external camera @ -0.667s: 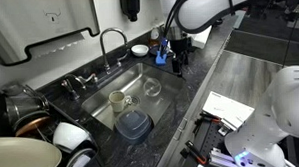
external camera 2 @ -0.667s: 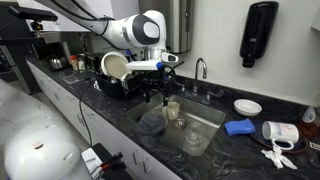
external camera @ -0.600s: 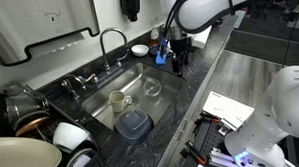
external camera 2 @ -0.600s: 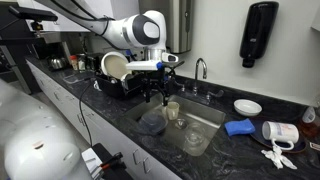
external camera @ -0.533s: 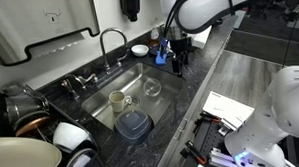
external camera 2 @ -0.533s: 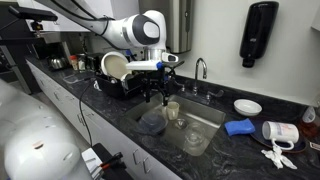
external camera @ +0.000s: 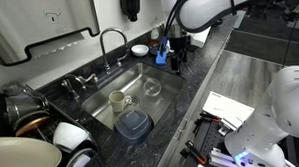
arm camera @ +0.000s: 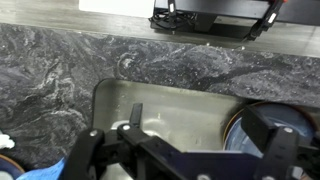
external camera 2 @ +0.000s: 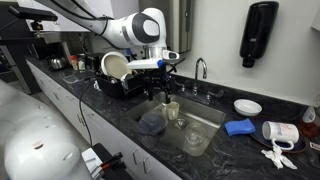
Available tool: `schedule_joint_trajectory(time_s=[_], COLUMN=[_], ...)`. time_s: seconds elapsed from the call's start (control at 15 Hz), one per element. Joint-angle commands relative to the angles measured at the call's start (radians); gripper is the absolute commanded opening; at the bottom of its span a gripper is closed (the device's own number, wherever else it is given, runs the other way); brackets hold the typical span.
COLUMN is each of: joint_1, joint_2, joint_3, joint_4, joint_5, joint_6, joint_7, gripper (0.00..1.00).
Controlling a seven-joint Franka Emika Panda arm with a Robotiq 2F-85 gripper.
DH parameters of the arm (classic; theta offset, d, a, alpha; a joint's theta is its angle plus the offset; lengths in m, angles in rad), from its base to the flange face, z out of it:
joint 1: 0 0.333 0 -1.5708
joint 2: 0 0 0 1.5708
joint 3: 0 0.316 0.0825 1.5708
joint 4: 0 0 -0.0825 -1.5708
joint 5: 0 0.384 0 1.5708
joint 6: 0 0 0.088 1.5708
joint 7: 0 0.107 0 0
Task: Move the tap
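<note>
- Wrist view puts your tool (arm camera: pixel 185 152) along the bottom edge. Its two dark fingers (arm camera: pixel 88 150) stand wide apart with nothing between them, so it is open and empty.
- Just beyond the fingers you look down into the steel sink (arm camera: pixel 170 100). A dark round dish (arm camera: pixel 262 128) sits at its right, and a blue object (arm camera: pixel 55 170) shows at the lower left corner.
- Past the basin rim runs the grey mottled desk (arm camera: pixel 60 60). At the top edge is a black framed item (arm camera: pixel 215 15) that you cannot identify from here.
- In an exterior view your tool (external camera 2: pixel 160 90) hangs from the white arm (external camera 2: pixel 135 30) over the inside of the sink (external camera 2: pixel 185 125), close to a cup (external camera 2: pixel 172 108) in the basin.
- In an exterior view the basin holds the cup (external camera: pixel 117 98), a clear glass (external camera: pixel 152 88) beside it and a blue container (external camera: pixel 133 124) nearer the camera.
- In both exterior views the tap (external camera: pixel 106 65) stands upright at the back rim of the sink, its high spout arching toward the basin. Your tool (external camera: pixel 174 55) is well apart from it and not touching.
- Farther back, a white bowl (external camera: pixel 139 50) rests on the desk near the blue object (external camera: pixel 161 59), and a black soap dispenser (external camera 2: pixel 257 35) hangs on the wall beyond the tap (external camera 2: pixel 200 70).
</note>
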Motion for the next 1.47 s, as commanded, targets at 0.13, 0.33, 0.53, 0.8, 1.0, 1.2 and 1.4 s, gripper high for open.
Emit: schedule_joint_trajectory(time_s=[0.13,0.33,0.53,0.8,1.0,1.2,1.4], joint_1=[-0.053,-0.050,-0.043,0.074,0.049,0.101,0.106], joint_2=[-0.024,-0.012,0.021,0.078,0.058,0.076,0.077], joint_3=[-0.008,-0.062,-0.155,-0.322,-0.299,-0.326,-0.326], joint_4=[0.094,0.126,0.137,0.157,0.137,0.160,0.163], joint_5=[-0.253,-0.320,-0.248,-0.003,0.077,0.153,0.154], joint_6=[0.096,0.282,0.524,0.718,0.700,0.697,0.697], joint_7=[0.022,-0.055,-0.167,-0.467,-0.529,-0.611,-0.612], gripper=[1.00,1.00,1.00,1.00,1.00,1.00,1.00])
